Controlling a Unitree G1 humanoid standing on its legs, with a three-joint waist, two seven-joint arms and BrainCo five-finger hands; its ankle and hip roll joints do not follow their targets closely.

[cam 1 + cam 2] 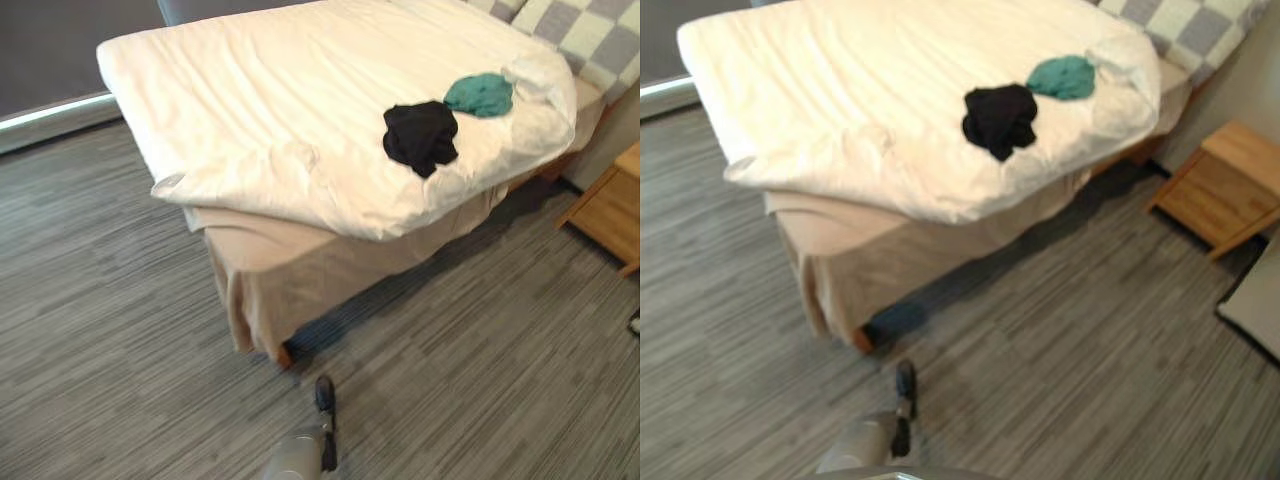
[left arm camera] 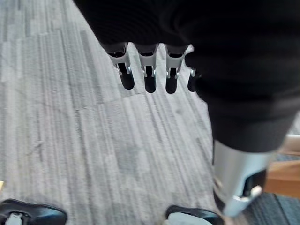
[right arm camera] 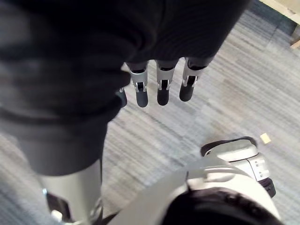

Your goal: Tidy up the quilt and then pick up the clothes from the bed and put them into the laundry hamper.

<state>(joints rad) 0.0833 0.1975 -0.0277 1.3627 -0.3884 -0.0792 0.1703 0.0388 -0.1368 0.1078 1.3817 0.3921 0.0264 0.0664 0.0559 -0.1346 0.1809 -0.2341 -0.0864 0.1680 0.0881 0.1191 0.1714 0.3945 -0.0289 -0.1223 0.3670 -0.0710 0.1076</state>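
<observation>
Both the left hand [image 2: 150, 70] and right hand [image 3: 161, 84] are hanging slack-fingered, holding nothing. The quilt [image 1: 300, 110] is lying rumpled on the bed [image 1: 270, 270], black garment [image 1: 420, 135] and teal garment [image 1: 479, 94] resting near the quilt's side edge; step closer, then smooth it flat.

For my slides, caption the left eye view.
Black garment and green garment lie on the white quilt.

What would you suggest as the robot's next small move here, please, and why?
Probably step closer to the bed. The quilt lies askew, one corner overhanging the foot, with the black garment and green garment on top. The left hand and right hand hang over the floor, fingers relaxed, well short of it.
</observation>
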